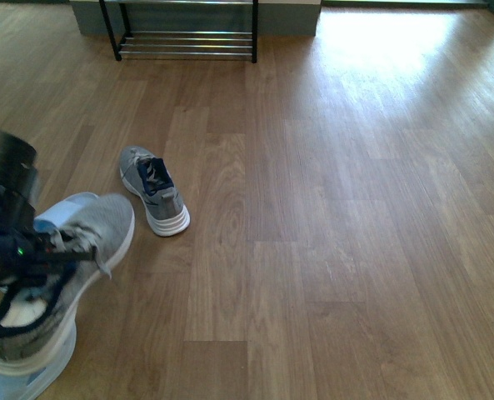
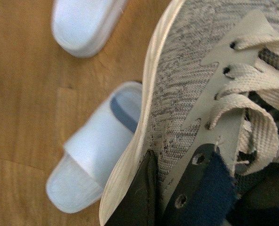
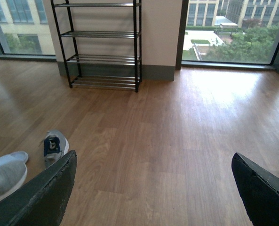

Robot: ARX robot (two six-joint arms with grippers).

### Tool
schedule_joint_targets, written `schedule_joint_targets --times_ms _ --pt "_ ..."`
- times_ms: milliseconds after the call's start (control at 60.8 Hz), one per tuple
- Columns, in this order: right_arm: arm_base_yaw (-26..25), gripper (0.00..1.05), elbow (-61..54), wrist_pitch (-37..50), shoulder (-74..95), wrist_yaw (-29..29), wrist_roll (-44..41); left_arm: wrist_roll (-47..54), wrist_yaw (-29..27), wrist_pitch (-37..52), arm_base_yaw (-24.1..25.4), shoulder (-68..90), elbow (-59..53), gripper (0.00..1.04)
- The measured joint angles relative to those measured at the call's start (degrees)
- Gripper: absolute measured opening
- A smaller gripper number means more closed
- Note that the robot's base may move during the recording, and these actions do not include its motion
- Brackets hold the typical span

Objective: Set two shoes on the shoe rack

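The left gripper (image 1: 40,257) pinches the side of one grey sneaker (image 1: 67,267) near its dark blue collar, and the shoe hangs tilted above two pale blue slippers (image 1: 63,208). The left wrist view shows this shoe up close: a bumpy grey knit top, flat cream laces (image 2: 252,117) going through small holes, a smooth white sole edge, and one dark finger (image 2: 141,197) pressed on the outside. It also shows the slippers as soft, rounded and open at the toe. The other sneaker (image 1: 153,190) lies flat on the brown wooden floor (image 1: 355,208), near the held one and far from the shoe rack (image 1: 184,33). The front view shows only the rack's lowest shiny bars. The right wrist view shows most of the rack with its thin black frame and four shelves, standing between big windows (image 3: 228,28). The right gripper (image 3: 153,193) is spread wide and holds nothing.
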Motion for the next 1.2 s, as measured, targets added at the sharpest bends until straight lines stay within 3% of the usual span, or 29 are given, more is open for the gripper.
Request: schedule_joint_targets --times_ms 247,576,789,1201 --pt "0.0 0.95 0.0 0.0 0.0 0.0 0.0 -2.8 -4.4 -4.1 -2.0 -26.9 -13.2 0.02" --pt "0.0 0.95 0.0 0.0 0.0 0.0 0.0 -4.3 -15.6 -12.7 -8.4 -61.2 -27.7 0.02" --pt "0.0 0.95 0.0 0.0 0.0 0.0 0.0 -5.8 -28.2 -32.5 -13.9 -89.3 -34.7 0.02" --pt "0.0 0.95 0.0 0.0 0.0 -0.1 0.0 -5.8 -28.3 -33.3 -14.4 -92.7 -34.9 0.02"
